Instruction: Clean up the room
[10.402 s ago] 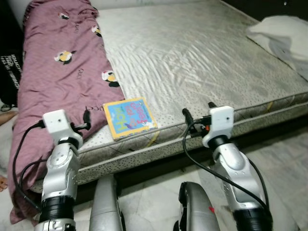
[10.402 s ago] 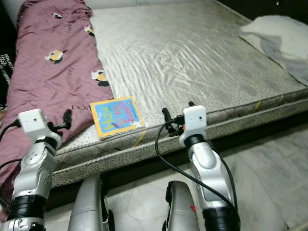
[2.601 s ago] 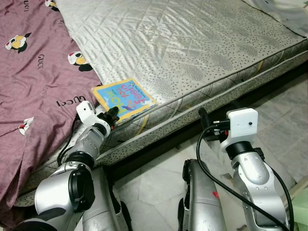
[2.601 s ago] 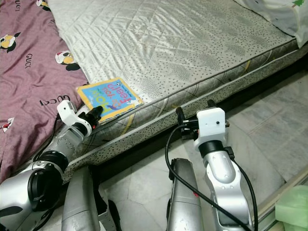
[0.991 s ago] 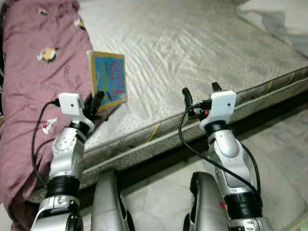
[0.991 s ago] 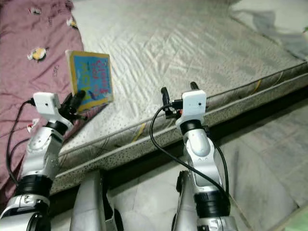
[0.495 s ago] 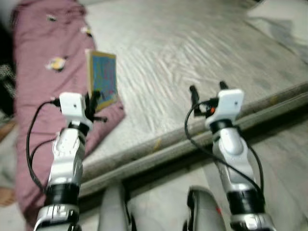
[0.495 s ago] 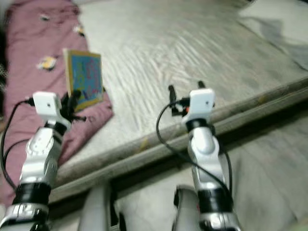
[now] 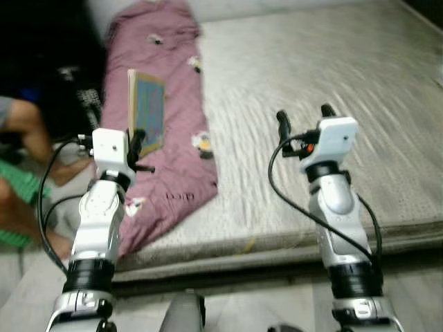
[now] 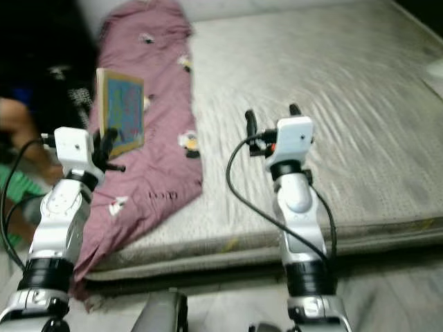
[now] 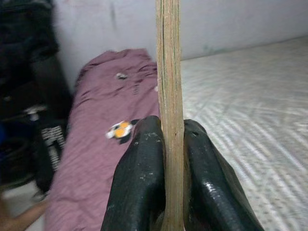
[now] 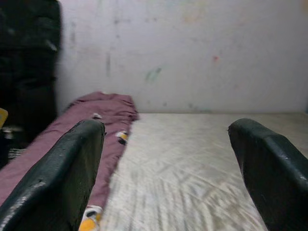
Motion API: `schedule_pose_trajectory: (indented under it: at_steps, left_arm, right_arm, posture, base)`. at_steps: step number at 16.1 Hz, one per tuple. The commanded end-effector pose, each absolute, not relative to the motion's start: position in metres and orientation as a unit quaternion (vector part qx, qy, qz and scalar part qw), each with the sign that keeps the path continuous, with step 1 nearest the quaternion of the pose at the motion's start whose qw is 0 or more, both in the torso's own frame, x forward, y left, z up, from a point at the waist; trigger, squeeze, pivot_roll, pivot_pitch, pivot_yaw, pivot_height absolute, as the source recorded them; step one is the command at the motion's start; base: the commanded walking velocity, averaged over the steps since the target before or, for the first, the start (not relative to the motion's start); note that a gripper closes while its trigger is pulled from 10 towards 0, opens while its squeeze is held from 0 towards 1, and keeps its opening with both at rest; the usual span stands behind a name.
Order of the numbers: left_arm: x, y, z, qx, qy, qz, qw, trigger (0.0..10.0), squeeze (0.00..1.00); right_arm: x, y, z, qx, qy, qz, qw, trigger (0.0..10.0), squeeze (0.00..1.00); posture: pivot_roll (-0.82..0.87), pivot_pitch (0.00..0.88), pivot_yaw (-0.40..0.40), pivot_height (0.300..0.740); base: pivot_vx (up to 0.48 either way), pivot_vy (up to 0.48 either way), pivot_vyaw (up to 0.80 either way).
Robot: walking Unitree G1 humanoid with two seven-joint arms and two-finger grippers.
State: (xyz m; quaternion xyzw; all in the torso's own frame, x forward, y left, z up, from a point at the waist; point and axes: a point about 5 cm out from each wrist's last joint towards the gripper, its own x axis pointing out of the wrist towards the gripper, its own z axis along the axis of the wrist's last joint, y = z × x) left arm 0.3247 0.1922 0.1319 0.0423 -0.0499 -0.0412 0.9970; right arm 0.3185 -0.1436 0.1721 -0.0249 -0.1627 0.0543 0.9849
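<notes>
The book (image 9: 146,111) was a thin, stiff board book, judged light and rigid enough to stand up from a pinch at one edge without sagging. Its glossy cover looked likely to slip if the squeeze slackened. The upright near edge, where it was pinched, seemed a fair place to hold, though a grip nearer the middle would steady it more against swinging.

The left gripper (image 9: 136,145) was clamped low on that edge, and the left wrist view showed both fingers (image 11: 143,178) pressed flat against the two covers with the page block between them. The book stood upright above the gripper, over the purple blanket (image 9: 174,149) on the left side of the mattress (image 9: 332,83). The left arm was raised with its forearm nearly level, near the bed's near edge.

The right gripper (image 9: 302,117) was held up at about the same height over the bare mattress, its fingers (image 12: 62,178) spread wide with nothing between them.

A person's legs (image 9: 28,131) showed at the far left, beside the bed.
</notes>
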Motion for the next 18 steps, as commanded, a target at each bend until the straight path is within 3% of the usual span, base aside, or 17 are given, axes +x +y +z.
schedule_pose_trajectory:
  at_steps: [1, 14, 16, 18]
  left_arm:
    - [0.324, 0.191, 0.131, 0.051, -0.049, -0.037, 0.997, 10.0, 0.00]
    - [0.314, 0.183, 0.113, 0.045, -0.024, -0.033, 0.998, 10.0, 0.00]
    - [0.307, 0.194, 0.111, 0.053, -0.034, 0.008, 0.998, 10.0, 0.00]
    - [0.302, 0.188, 0.102, 0.037, -0.013, 0.001, 0.999, 10.0, 0.00]
  right_arm:
    - [0.319, -0.145, 0.169, -0.025, -0.158, 0.053, 0.986, 10.0, 0.00]
    - [0.305, -0.159, 0.145, -0.026, -0.120, 0.015, 0.992, 10.0, 0.00]
    - [0.304, -0.161, 0.142, -0.027, -0.117, 0.006, 0.993, 10.0, 0.00]
    - [0.304, -0.161, 0.139, -0.022, -0.112, -0.004, 0.993, 10.0, 0.00]
  posture:
    - [-0.07, 0.000, 0.071, 0.740]
    - [-0.08, 0.000, 0.081, 0.740]
    - [-0.09, 0.000, 0.096, 0.740]
    - [-0.08, 0.000, 0.097, 0.740]
  base:
    - [0.000, 0.000, 0.00]
    - [0.000, 0.000, 0.00]
    - [0.000, 0.000, 0.78]
    - [0.000, 0.000, 0.78]
